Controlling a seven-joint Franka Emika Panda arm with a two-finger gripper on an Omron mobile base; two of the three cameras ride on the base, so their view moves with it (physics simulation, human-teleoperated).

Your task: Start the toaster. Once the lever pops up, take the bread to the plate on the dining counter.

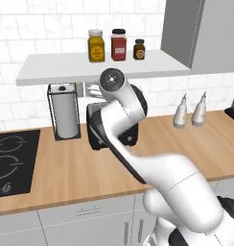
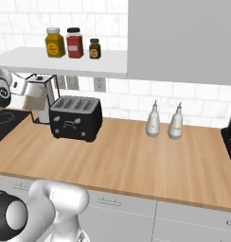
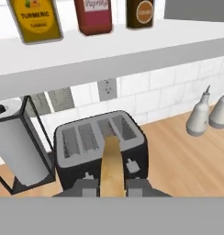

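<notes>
Gripping the bread (image 3: 111, 167) edge-on between its closed fingers, the end effector (image 3: 112, 187) holds the slice well above the toaster (image 3: 101, 151), which stands on the wooden worktop (image 2: 136, 160) against the tiled wall. In the hand view the pale tan slice rises as a narrow upright strip from between the two fingertips, overlapping the toaster's grey slotted top. In the right base view the bread (image 2: 35, 103) hangs in the air to the left of the toaster (image 2: 75, 117), in front of the paper towel holder (image 2: 44, 97). The white arm (image 1: 138, 144) bends up over the worktop, its elbow raised beneath the shelf (image 1: 99, 67).
</notes>
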